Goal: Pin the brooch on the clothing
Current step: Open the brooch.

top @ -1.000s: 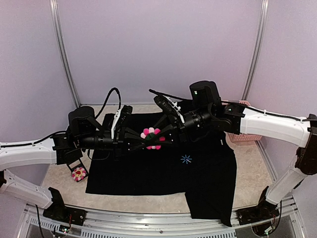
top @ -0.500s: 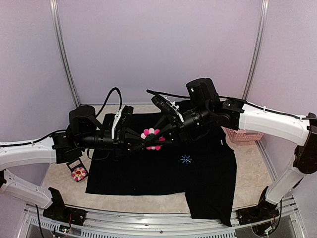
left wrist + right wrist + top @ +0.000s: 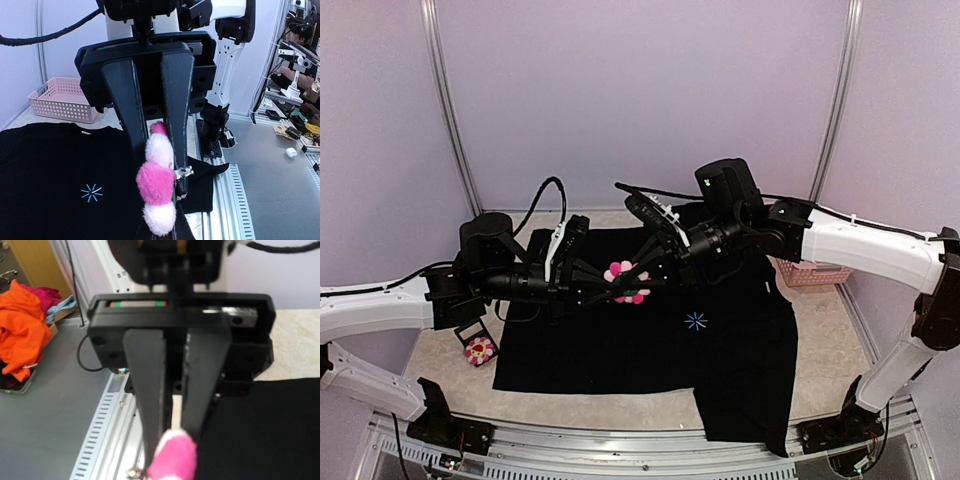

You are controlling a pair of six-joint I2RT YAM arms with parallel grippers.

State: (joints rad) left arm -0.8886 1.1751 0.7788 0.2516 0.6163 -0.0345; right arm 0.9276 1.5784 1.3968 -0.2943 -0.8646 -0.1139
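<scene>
The brooch (image 3: 625, 282), pink and white petals, hangs above the black T-shirt (image 3: 620, 350), left of its blue starburst mark (image 3: 696, 320). My left gripper (image 3: 613, 288) reaches in from the left and is shut on the brooch. My right gripper (image 3: 642, 280) reaches in from the right, its fingers closed around the brooch's other side. In the left wrist view the brooch (image 3: 156, 185) is edge-on between the right gripper's fingers (image 3: 176, 110), with a small metal pin clasp (image 3: 183, 172) on its back. The right wrist view shows one pink petal (image 3: 172, 460) at the left gripper's fingertips (image 3: 150, 440).
A second flower brooch (image 3: 478, 350) lies on the table left of the shirt, under the left arm. A pink basket (image 3: 810, 275) stands at the right behind the right arm. The shirt's lower part hangs over the front rail (image 3: 620, 445).
The right gripper has closed on the brooch. The left gripper and brooch have stayed almost in place above the shirt.
</scene>
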